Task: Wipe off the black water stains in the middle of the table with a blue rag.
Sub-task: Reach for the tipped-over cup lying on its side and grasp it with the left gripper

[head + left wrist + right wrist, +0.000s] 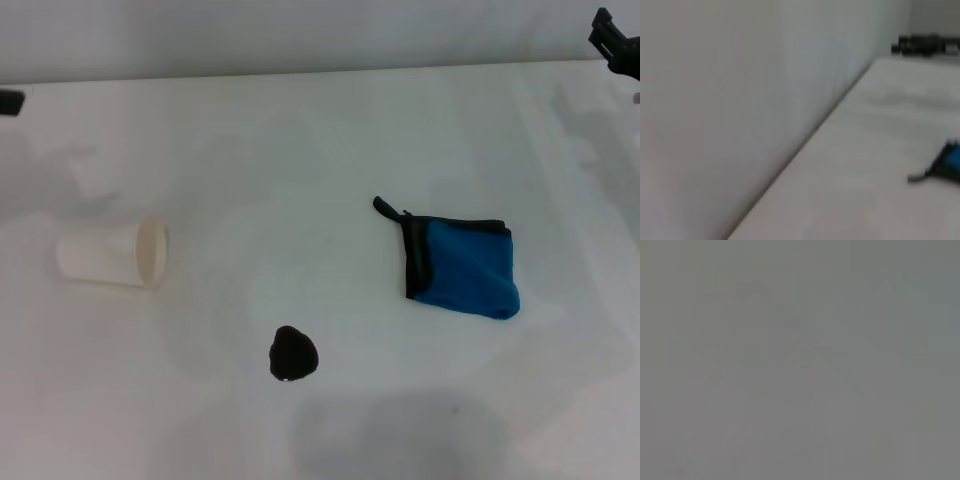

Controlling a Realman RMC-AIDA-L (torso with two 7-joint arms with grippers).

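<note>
Couldn't really tell how the jaws stood on either side. Only caught a dark sliver of the right gripper (616,42) at the far right corner, and an even smaller dark bit of the left gripper (10,101) at the far left edge. Both were well away from everything, holding nothing as far as could be seen.

Size order then. Big plain white counter (300,140) filling the head view. Blue rag (463,267) folded up right of centre, black trim on its left edge and a little black loop poking out toward the back; showed up at the edge of the left wrist view too (952,161). White paper cup (112,254) tipped on its side over on the left, mouth pointing right. Black water stains (293,353) were just one glossy blot, nearer the front, between cup and rag, touching neither.

Right wrist view was just flat grey.
</note>
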